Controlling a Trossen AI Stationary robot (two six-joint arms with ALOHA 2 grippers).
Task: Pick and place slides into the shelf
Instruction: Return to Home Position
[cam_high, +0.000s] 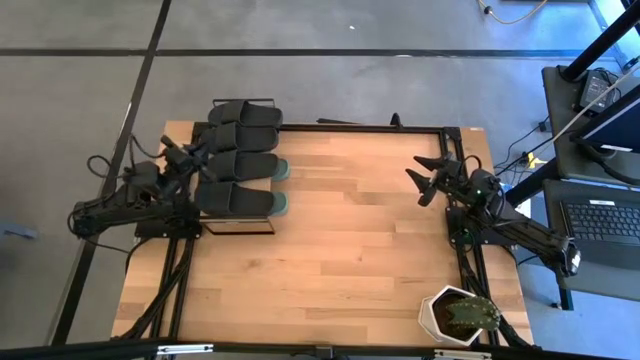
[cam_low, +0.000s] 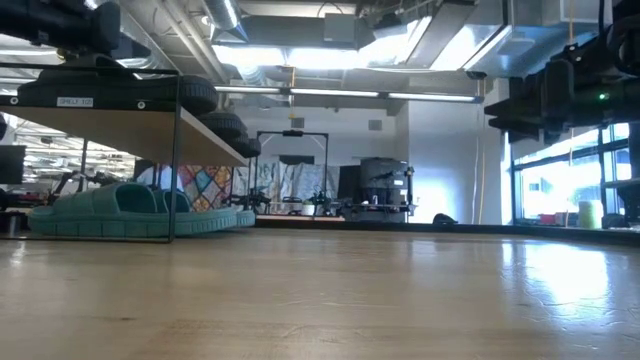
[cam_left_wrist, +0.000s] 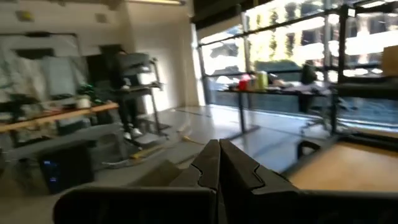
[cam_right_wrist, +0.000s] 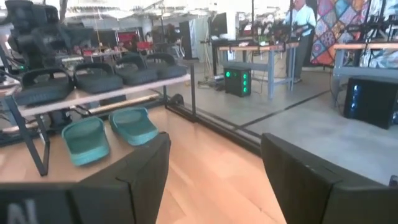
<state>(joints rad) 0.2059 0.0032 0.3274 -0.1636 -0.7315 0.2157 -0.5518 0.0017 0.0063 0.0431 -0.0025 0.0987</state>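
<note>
One broad wooden bench (cam_high: 340, 250) carries everything, and the shelf (cam_low: 120, 122) stands at one of its edges. The shelf's light top board holds four black slides (cam_high: 242, 138), side by side in a row. Under the board two teal slides (cam_right_wrist: 84, 140) lie flat on the bench, next to each other inside the thin black frame, heels pointing out from the shelf toward the middle of the bench. The left arm is folded just beside the shelf, on the side away from the bench's middle. The left gripper (cam_left_wrist: 219, 149) is raised close to the ends of the black slides, fingers pressed together on nothing, looking out into the room. The right arm sits well apart from the shelf, at the opposite edge of the bench. The right gripper (cam_right_wrist: 214, 140) faces the shelf with its fingers spread wide and empty. A potted cactus (cam_high: 460, 315) in a white pot stands at the bench corner farthest from the shelf. Beyond the bench, a person (cam_right_wrist: 301, 25) stands at a worktable in the room.
</note>
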